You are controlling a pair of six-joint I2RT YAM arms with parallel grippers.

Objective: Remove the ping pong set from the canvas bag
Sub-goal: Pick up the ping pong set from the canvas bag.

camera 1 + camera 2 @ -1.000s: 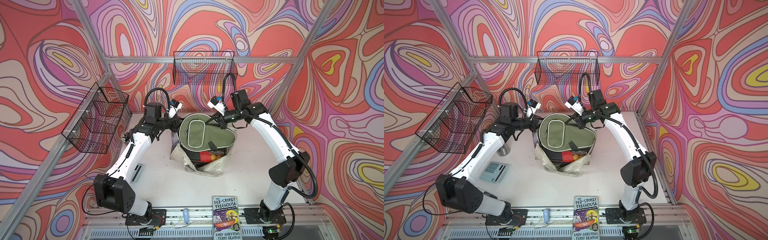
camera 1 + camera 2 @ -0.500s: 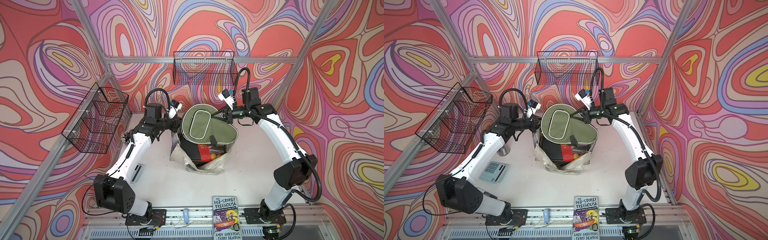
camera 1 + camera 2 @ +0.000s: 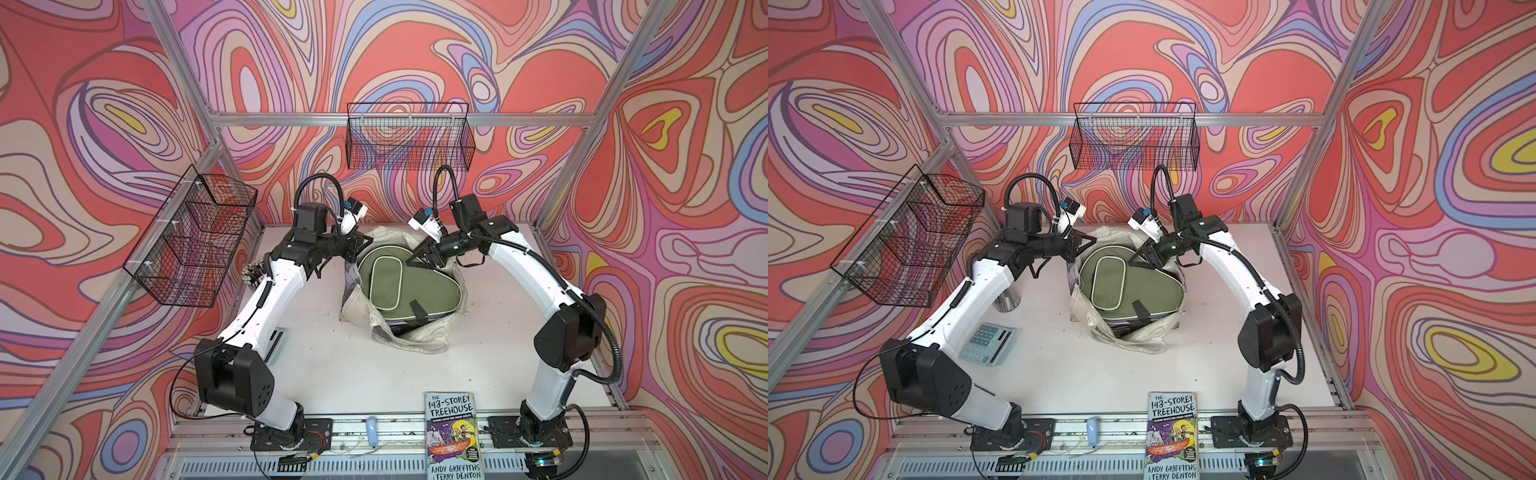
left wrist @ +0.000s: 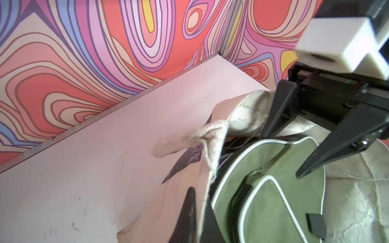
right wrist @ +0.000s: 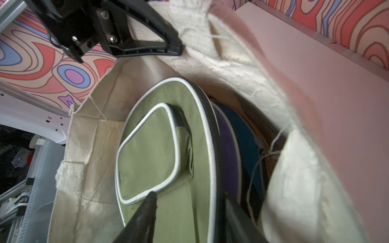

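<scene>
The canvas bag (image 3: pixel 399 336) stands open mid-table, cream with grey-purple print. An olive green paddle case (image 3: pixel 415 286) of the ping pong set lies across its mouth, also in a top view (image 3: pixel 1142 286). Purple (image 5: pixel 225 147) and blue (image 5: pixel 246 143) cases are stacked beside it inside the bag. My left gripper (image 4: pixel 200 202) is shut on the bag's rim at the far left (image 3: pixel 361 245). My right gripper (image 5: pixel 190 199) is open, its jaws standing either side of the green case's zipped edge near the bag's far right rim (image 3: pixel 419 257).
A paperback book (image 3: pixel 453 436) lies at the front edge. A calculator (image 3: pixel 986 345) and a metal cup (image 3: pixel 1009 301) sit left of the bag under my left arm. Wire baskets hang on the left wall (image 3: pixel 195 237) and back wall (image 3: pixel 409 137).
My right gripper raised the green case, then came back down and opened; the case has sunk back onto the bag's mouth. The left gripper stayed on the rim.
</scene>
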